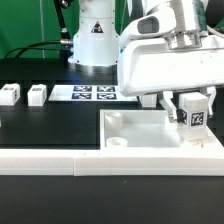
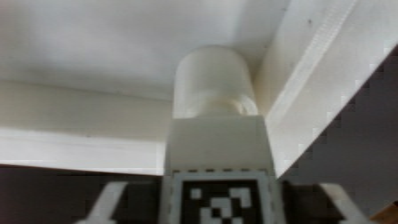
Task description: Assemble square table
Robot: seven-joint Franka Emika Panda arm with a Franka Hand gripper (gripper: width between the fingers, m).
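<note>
While the hand (image 1: 192, 110) releases a leg (image 2: 221, 100), the square table (image 1: 135, 137) lies beneath.

Lit brightly in the exterior view, dimly and unevenly in the wrist view. Washed the white slab (image 1: 140, 128) and the arm (image 1: 165, 60) to near featureless glare against the black table (image 1: 50, 125). Laid only soft grey shadow along the slab's rim. Rendered the exterior view fairly sharp yet coarse. Blurred the wrist view throughout, smearing the leg (image 2: 214, 85) and its tag (image 2: 221, 203), with dim grey shading beside the leg.
</note>
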